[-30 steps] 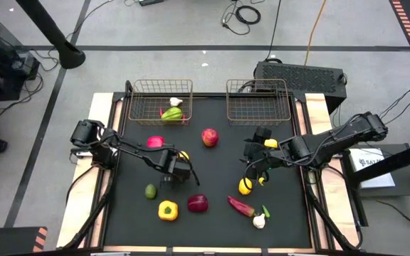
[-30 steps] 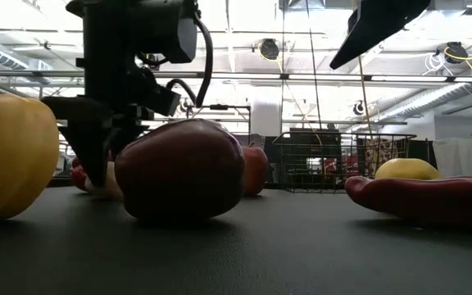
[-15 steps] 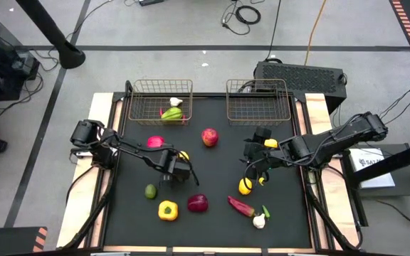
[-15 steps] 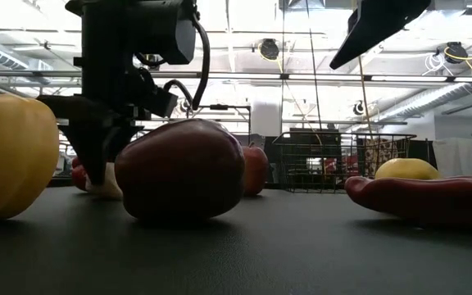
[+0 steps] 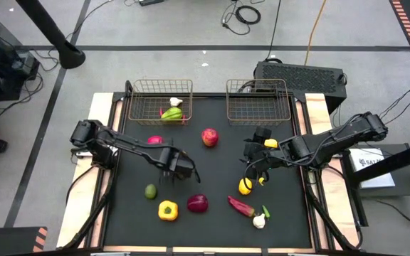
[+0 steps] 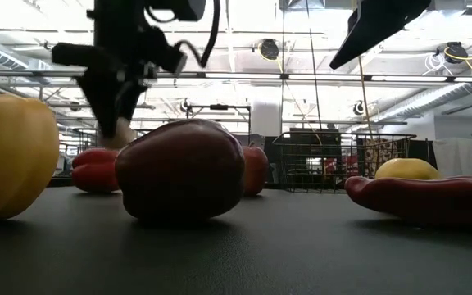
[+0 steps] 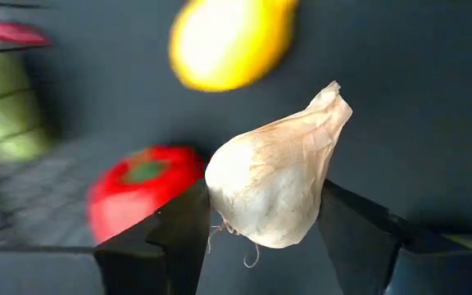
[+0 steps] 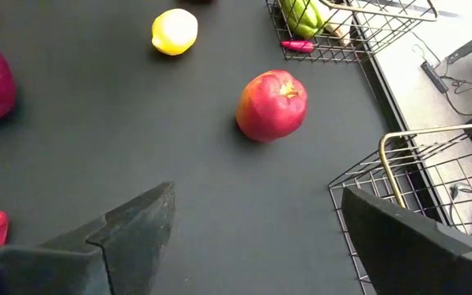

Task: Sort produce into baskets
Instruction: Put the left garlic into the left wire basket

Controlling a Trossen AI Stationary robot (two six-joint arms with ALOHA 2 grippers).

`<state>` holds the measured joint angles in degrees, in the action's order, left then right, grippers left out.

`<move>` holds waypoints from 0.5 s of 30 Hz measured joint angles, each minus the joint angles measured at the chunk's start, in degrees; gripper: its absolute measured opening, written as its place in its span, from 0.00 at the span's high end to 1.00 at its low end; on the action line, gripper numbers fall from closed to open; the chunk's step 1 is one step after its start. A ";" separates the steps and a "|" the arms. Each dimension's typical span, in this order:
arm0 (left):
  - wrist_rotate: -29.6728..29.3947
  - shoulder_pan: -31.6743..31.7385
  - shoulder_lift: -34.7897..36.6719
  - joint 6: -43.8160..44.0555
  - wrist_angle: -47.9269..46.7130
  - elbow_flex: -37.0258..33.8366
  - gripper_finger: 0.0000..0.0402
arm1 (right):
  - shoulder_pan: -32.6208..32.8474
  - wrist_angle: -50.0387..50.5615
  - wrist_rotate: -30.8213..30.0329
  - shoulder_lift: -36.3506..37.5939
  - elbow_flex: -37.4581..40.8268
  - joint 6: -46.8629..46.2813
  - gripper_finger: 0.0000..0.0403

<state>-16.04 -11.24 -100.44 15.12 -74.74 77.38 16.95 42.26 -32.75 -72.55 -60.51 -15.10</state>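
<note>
Pinched between the left gripper's (image 7: 260,238) jaws: a white garlic bulb (image 7: 275,182), lifted clear of the black worktop (image 5: 212,174) near its middle, seen in the low view hanging above a dark red bell pepper. Just beside that gripper on the mat: a lemon (image 7: 228,41) and a red pepper (image 7: 142,192). Poised over the right half of the worktop with jaws spread wide and holding nothing: the right gripper (image 8: 252,225), close to two more lemons (image 5: 245,186). Lying loose elsewhere: a red apple (image 5: 209,136) near the middle, a lime (image 5: 150,190), a yellow pepper (image 5: 167,210), a red chilli (image 5: 240,207) and a second garlic (image 5: 259,221) toward the front edge. Standing side by side at the far edge: two wire baskets, the left basket (image 5: 141,107) already holding a green pepper (image 5: 171,113) and a white piece, the right basket (image 5: 258,103) showing nothing inside.
</note>
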 joint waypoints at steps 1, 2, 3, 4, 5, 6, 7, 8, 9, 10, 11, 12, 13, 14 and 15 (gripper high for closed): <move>-2.84 0.11 0.00 -0.70 -2.19 1.31 0.47 | 0.00 0.00 0.00 0.00 0.00 0.01 0.16; -5.97 0.28 0.13 -1.19 -3.98 2.68 0.47 | 0.00 0.00 0.00 0.00 0.00 0.01 0.16; -9.19 0.47 0.44 -2.04 -5.28 3.89 0.47 | 0.00 0.00 0.00 0.00 0.00 0.00 0.16; -12.47 0.90 0.93 -2.59 -6.39 4.91 0.47 | 0.00 0.00 0.00 0.00 0.00 0.00 0.16; -15.56 1.51 1.58 -3.61 -7.25 5.79 0.47 | 0.00 0.00 0.00 0.00 0.00 0.01 0.16; -18.30 2.35 2.28 -4.35 -7.62 6.55 0.47 | 0.00 0.00 0.00 0.00 0.00 0.01 0.16; -20.73 3.41 3.11 -5.27 -7.61 7.17 0.47 | 0.00 0.02 0.00 0.00 0.00 0.08 0.16; -22.80 4.70 4.06 -6.18 -7.56 7.61 0.47 | 0.00 0.02 0.00 0.00 0.00 0.26 0.16; -24.57 6.11 5.02 -7.08 -7.56 7.99 0.47 | 0.00 0.02 -0.01 0.00 0.00 0.44 0.16; -26.18 7.65 6.12 -8.49 -7.16 8.21 0.47 | 0.00 0.02 0.00 0.00 0.00 0.67 0.16; -27.11 9.47 7.23 -10.00 -6.44 8.27 0.47 | 0.00 0.02 0.00 0.00 0.00 0.80 0.16; -27.62 11.43 8.29 -11.78 -5.57 8.25 0.47 | 0.00 0.02 0.00 0.00 0.00 0.82 0.16; -27.67 13.66 9.30 -13.74 -4.23 8.25 0.47 | 0.00 0.02 0.00 0.00 0.00 0.82 0.16; -27.64 16.15 10.26 -15.73 -2.29 8.25 0.47 | 0.00 0.02 0.00 0.00 0.00 0.82 0.16; -27.47 18.75 10.99 -17.92 0.20 8.25 0.47 | 0.00 0.02 0.00 0.00 0.00 0.82 0.16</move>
<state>-43.51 7.51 -89.46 -2.79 -74.54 85.62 16.95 42.28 -32.75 -72.55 -60.51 -14.28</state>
